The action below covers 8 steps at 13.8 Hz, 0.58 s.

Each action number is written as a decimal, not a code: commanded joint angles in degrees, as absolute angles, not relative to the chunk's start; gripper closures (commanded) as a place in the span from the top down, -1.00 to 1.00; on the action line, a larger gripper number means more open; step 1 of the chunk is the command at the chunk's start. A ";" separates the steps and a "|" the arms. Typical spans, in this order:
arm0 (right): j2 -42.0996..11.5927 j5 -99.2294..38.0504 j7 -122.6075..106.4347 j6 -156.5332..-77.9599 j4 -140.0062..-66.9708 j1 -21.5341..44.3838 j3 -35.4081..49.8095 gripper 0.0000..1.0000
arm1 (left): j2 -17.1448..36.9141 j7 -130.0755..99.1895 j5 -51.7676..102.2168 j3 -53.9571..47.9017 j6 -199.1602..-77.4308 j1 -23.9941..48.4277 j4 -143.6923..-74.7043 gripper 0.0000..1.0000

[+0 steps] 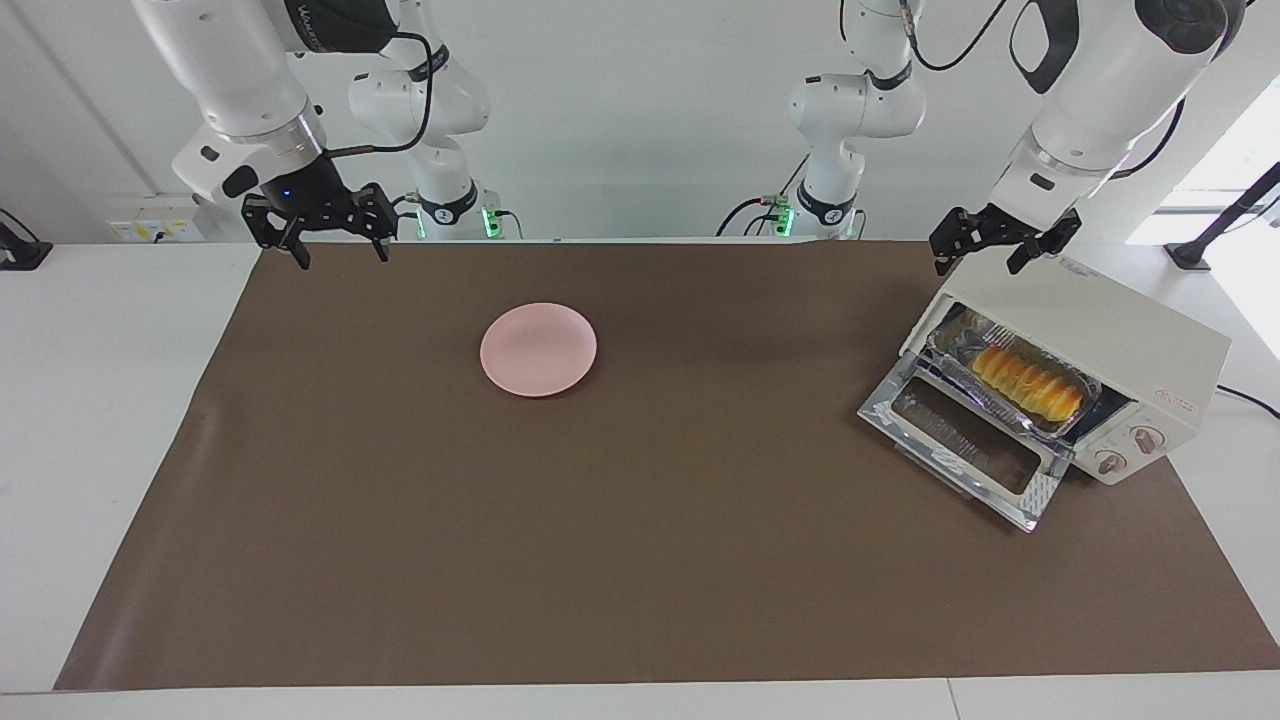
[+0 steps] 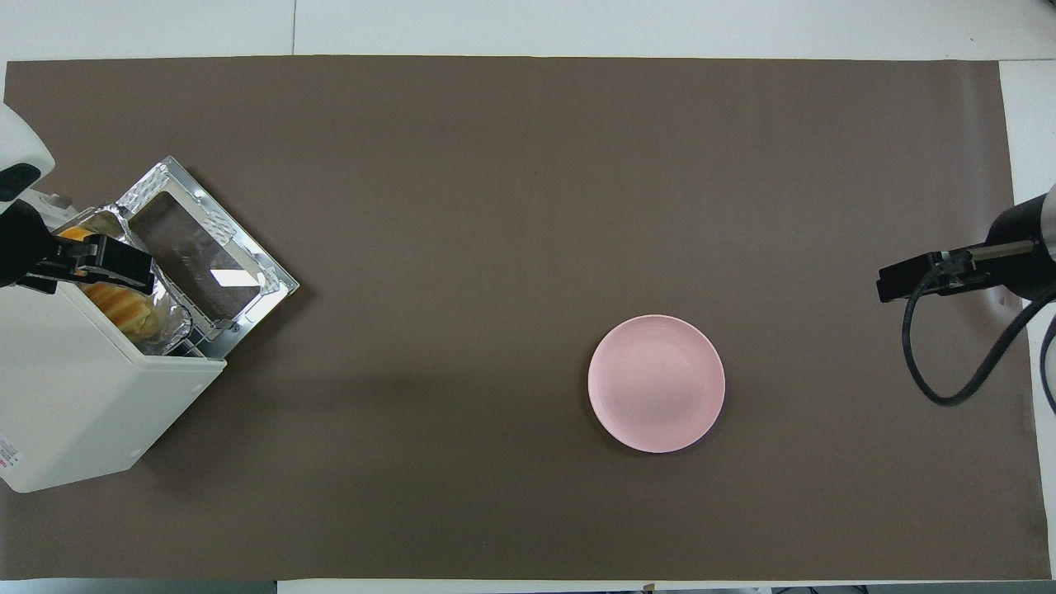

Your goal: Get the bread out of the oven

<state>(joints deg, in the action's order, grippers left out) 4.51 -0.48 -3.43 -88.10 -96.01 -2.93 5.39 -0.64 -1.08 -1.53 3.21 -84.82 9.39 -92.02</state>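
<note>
The bread [image 1: 1028, 379], a ridged golden-yellow loaf, lies in a crinkled silver foil tray [image 1: 960, 345] inside the cream-white toaster oven [image 1: 1120, 335], door dropped for access. The left end effector [image 1: 1003, 250] hangs released over the oven; the right end effector [image 1: 338, 243], released, waits over the desk edge.

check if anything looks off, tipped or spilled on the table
Nothing spilled or damaged. The oven sits at an angle at the left arm's end of the mat, door dropped open, with the bread in a foil tray inside. The pink plate is bare. The left gripper hangs open over the oven; the right gripper waits open.
</note>
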 commanded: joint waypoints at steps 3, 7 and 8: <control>5.36 -0.18 -2.99 -88.42 -97.03 -3.69 5.98 1.00 | -1.05 -0.18 -0.62 3.08 -85.96 9.05 -92.72 1.00; 5.36 -0.18 -2.99 -88.42 -97.03 -3.69 5.98 1.00 | -1.84 -0.70 -0.70 3.16 -86.31 9.05 -92.90 1.00; 5.36 -0.18 -2.90 -88.42 -97.03 -3.69 5.98 1.00 | -1.85 -0.96 -0.70 3.16 -86.22 9.05 -92.90 1.00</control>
<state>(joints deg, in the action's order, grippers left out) 4.51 -0.48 -3.43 -88.10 -96.01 -2.93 5.39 -0.71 -1.06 -1.53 3.21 -85.41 9.39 -92.02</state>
